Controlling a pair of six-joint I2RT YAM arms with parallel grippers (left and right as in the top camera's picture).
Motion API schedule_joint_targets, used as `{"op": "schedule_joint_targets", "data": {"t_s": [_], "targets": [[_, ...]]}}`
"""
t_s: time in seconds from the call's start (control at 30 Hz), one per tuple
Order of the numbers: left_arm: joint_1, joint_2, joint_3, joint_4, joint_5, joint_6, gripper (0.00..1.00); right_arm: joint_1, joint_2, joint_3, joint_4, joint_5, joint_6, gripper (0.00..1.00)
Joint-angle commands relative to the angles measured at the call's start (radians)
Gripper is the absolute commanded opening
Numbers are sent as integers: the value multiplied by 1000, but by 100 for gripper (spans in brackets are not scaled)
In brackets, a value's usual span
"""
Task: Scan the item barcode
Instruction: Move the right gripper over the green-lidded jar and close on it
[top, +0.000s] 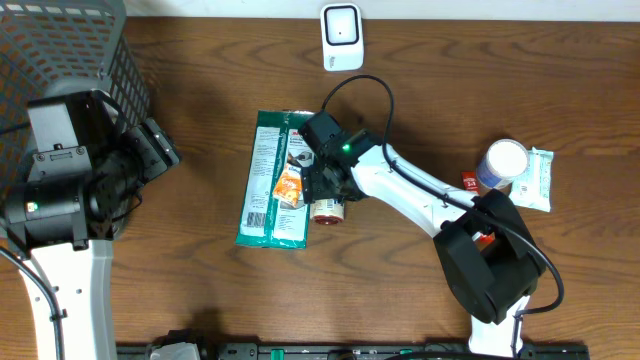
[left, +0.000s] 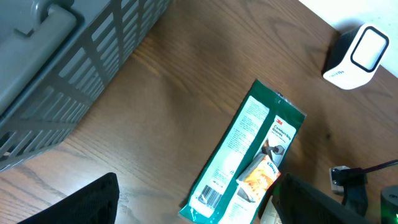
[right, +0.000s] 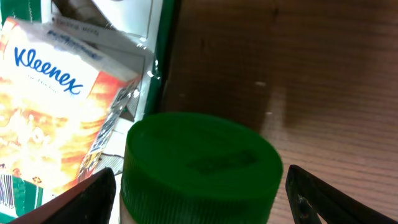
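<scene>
A jar with a green lid (right: 199, 162) lies on the table beside a flat green package (top: 268, 180), shown as a small jar (top: 327, 211) from overhead. My right gripper (right: 199, 193) is open, one finger on each side of the lid with narrow gaps. An orange Kleenex pack (right: 50, 106) rests on the green package, just left of the jar. The white scanner (top: 341, 37) stands at the table's back edge. My left gripper (left: 199, 205) hangs open above the table, left of the package. The package's barcode (left: 208, 196) faces up near its front end.
A grey mesh basket (top: 70, 50) fills the back left corner, next to the left arm. A white-lidded can (top: 503, 162) and a pale packet (top: 535, 180) lie at the right. The right arm's black cable loops between the scanner and the package.
</scene>
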Motion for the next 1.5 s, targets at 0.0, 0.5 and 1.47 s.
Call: {"op": "schedule_joint_targets", "data": {"t_s": [0.0, 0.5, 1.47], "targets": [[5, 4, 2, -3, -6, 13, 81, -22, 8, 7, 6, 21, 9, 83], [5, 4, 2, -3, -6, 13, 81, 12, 9, -49, 10, 60, 209, 85], [5, 4, 2, -3, -6, 13, 81, -21, -289, -44, 13, 231, 19, 53]]}}
